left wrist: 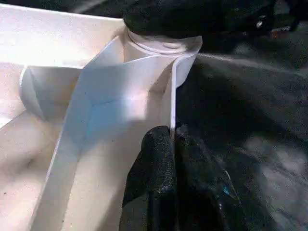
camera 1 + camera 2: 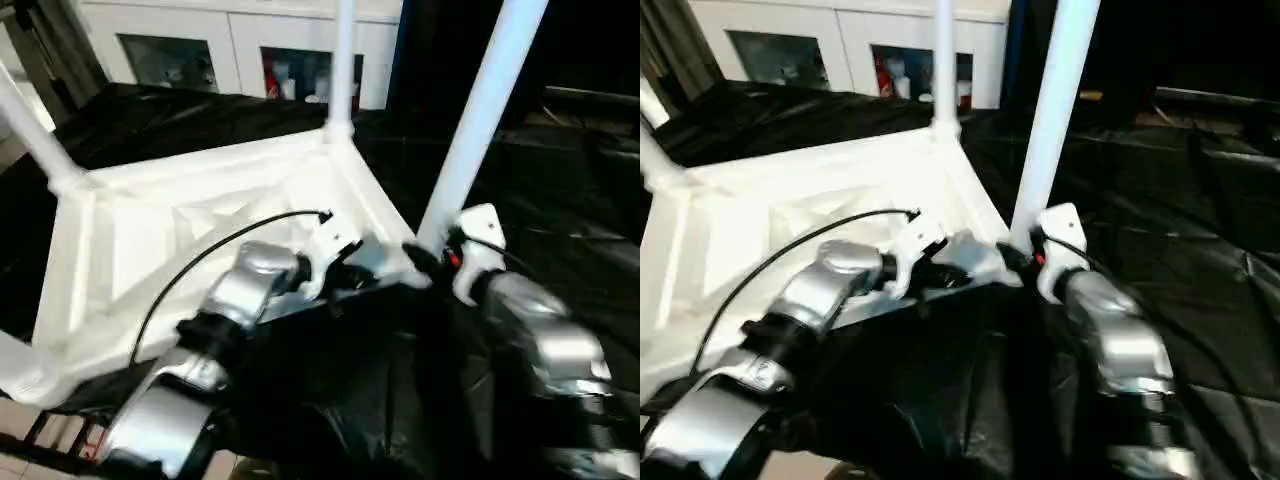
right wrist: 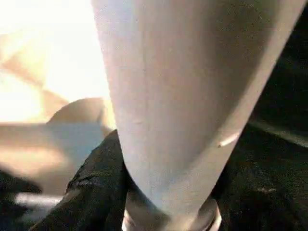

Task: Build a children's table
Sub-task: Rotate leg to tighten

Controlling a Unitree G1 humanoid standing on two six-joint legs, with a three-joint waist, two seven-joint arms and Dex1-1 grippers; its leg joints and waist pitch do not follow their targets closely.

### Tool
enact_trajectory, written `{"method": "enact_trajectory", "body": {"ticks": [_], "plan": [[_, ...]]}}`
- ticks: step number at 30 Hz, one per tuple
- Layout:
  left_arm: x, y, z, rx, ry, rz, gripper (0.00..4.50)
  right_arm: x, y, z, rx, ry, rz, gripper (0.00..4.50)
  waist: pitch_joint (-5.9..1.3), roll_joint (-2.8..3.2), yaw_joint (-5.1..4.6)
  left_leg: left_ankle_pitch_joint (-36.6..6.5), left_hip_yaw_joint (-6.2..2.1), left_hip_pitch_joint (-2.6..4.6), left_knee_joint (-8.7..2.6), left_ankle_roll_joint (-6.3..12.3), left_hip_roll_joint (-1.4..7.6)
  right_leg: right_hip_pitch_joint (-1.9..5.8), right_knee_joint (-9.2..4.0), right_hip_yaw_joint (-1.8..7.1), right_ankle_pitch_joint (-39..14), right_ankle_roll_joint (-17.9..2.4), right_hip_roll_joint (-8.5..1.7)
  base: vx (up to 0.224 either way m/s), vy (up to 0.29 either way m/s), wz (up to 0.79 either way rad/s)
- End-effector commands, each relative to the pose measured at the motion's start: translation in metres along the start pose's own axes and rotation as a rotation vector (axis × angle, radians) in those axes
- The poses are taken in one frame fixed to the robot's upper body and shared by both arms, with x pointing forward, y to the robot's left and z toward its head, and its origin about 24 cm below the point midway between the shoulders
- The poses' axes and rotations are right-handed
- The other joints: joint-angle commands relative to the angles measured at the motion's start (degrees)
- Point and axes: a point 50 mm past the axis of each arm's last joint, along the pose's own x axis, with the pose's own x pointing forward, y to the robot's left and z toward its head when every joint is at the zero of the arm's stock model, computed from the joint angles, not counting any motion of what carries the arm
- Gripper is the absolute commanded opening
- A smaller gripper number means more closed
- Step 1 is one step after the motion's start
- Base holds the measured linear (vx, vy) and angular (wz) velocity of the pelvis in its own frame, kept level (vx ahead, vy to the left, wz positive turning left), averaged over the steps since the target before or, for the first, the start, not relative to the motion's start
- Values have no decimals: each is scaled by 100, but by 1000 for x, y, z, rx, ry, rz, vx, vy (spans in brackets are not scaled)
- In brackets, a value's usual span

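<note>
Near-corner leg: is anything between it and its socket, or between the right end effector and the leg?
Nothing visible. The near-corner leg already stands in its corner socket on the upturned tabletop, and the right end effector closes around its base.

Both silver forearms reach forward, wrists angled toward each other. The left gripper (image 1: 171, 144) pinches its black fingers tight on a thin white wall; the right gripper (image 3: 168, 192) clasps a white tube between its fingers.

White cabinets (image 2: 240, 45) with glass doors behind — black-draped work table (image 2: 560, 230) in front.
</note>
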Motion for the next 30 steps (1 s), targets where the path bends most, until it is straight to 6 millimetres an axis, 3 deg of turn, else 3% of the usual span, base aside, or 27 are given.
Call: {"method": "enact_trajectory", "body": {"ticks": [1,7,11,13,15,17,18,19,23,27,30], "plan": [[15,-15,39,106,-132,-72,0,10,39,-29,117,106,128,270,-387,-58,-23,-2212,-374,254,-575,-285,589,69,-444,204,-2008,-1068,-452,0,0,0],[13,-18,32,156,-104,-110,0,5,42,-21,39,71,224,291,-404,-44,-31,-2066,-357,243,-588,-194,602,103,-399,203,-1494,-1105,-429,0,0,0],[9,-19,26,190,-89,-148,0,-18,6,-11,-118,38,251,291,-426,-66,32,-1685,-324,236,-541,23,611,152,-361,211,-1036,-1213,-439,0,0,0],[9,-19,25,192,-86,-147,0,-23,-3,-10,-122,37,247,291,-436,-77,87,-1482,-293,255,-499,207,618,146,-346,222,-767,-1351,-451,0,0,0],[7,-19,22,194,-84,-156,0,-39,-24,-4,-151,30,271,291,-455,-67,99,-1202,-308,207,-478,352,625,198,-301,203,-537,-1451,-462,0,0,0],[6,-18,21,195,-82,-162,0,-50,-33,-2,-176,29,295,291,-458,-74,141,-1070,-295,224,-446,510,642,199,-286,202,-332,-1516,-459,0,0,0],[5,-18,19,194,-79,-167,0,-65,-44,2,-213,37,339,291,-460,-73,159,-1000,-307,185,-442,587,647,228,-268,187,-299,-1539,-463,0,0,0],[5,-18,19,194,-77,-169,0,-72,-48,3,-217,50,366,291,-457,-69,212,-1039,-301,223,-425,636,662,219,-277,188,-346,-1551,-467,0,0,0],[4,-16,15,206,-61,-160,0,-90,-55,5,-237,81,439,291,-435,-93,212,-1201,-320,162,-434,712,660,241,-319,172,-809,-1533,-491,0,0,0],[3,-17,15,205,-71,-176,0,-93,-64,5,-250,80,386,291,-433,-101,193,-1342,-327,184,-447,593,650,204,-378,172,-1375,-1453,-491,0,0,0],[3,-19,15,214,-80,-196,0,-94,-62,5,-234,82,399,291,-435,-105,193,-1361,-323,204,-453,544,651,180,-387,175,-1405,-1417,-474,0,0,0]]}}
